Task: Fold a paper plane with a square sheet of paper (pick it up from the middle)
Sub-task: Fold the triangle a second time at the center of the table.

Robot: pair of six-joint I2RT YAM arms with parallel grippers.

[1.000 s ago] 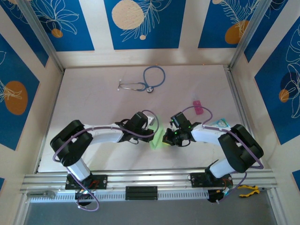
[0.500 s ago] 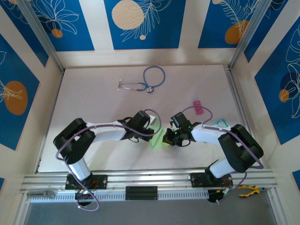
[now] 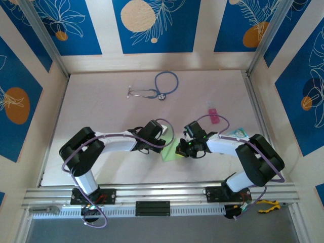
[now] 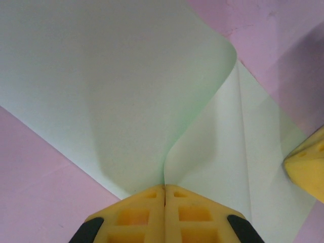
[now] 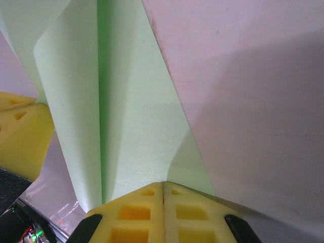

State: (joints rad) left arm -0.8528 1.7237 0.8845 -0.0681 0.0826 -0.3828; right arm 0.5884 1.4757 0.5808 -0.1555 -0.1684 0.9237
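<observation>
Left wrist view showed the left gripper (image 4: pixel 164 188) clamping the thin pale green square sheet of paper (image 4: pixel 101 86), right gripper (image 5: pixel 163 185) likewise; edges should align before creasing.

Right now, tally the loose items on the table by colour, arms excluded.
Pale green: 1, the thin pale green paper sheet
Pink: 1, the small pink block
Teal and white: 1, the flat teal-and-white packet
Blue and silver: 1, the blue-tubed metal stethoscope
Total: 4
</observation>
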